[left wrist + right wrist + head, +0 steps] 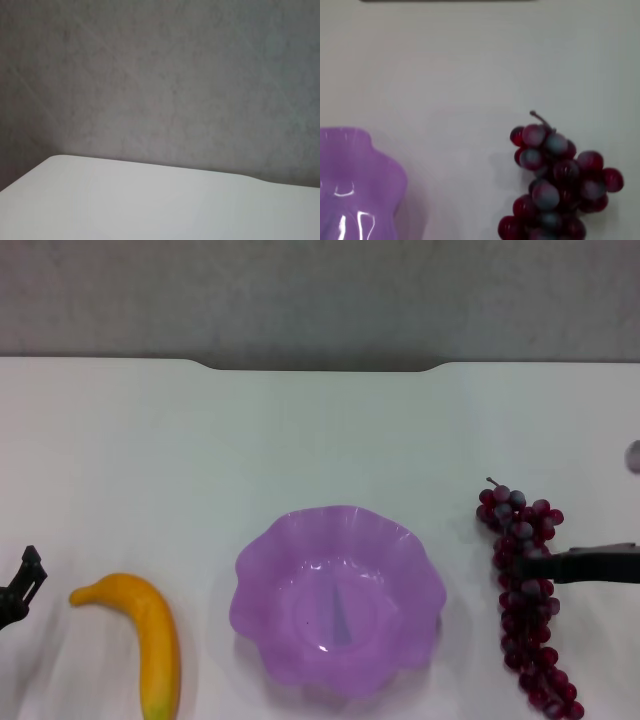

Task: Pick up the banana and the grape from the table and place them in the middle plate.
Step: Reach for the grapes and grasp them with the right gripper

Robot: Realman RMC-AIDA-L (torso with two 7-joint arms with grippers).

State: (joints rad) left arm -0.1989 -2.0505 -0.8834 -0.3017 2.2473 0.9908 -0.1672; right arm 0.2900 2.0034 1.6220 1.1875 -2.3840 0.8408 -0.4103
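Purple and translucent, the plate sat empty in the middle of the white surface, so we judged that neither fruit had yet been delivered. The banana lay flat on the surface to the plate's left, a short gap from its wavy rim. The grapes lay to the plate's right, stem pointing toward the far edge.

Our right gripper reached in from beyond the grapes, on the side away from the plate, with a dark finger stretched across the middle of the bunch; we could not tell whether it had clenched or was released. Our left gripper waited beyond the banana, on the side away from the plate, apart from the fruit; its state was likewise unclear.

The step in hand looked like the grape pickup. Next we would need a firm hold around the bunch, a clean lift, then a carry toward the plate, ending above its hollow.
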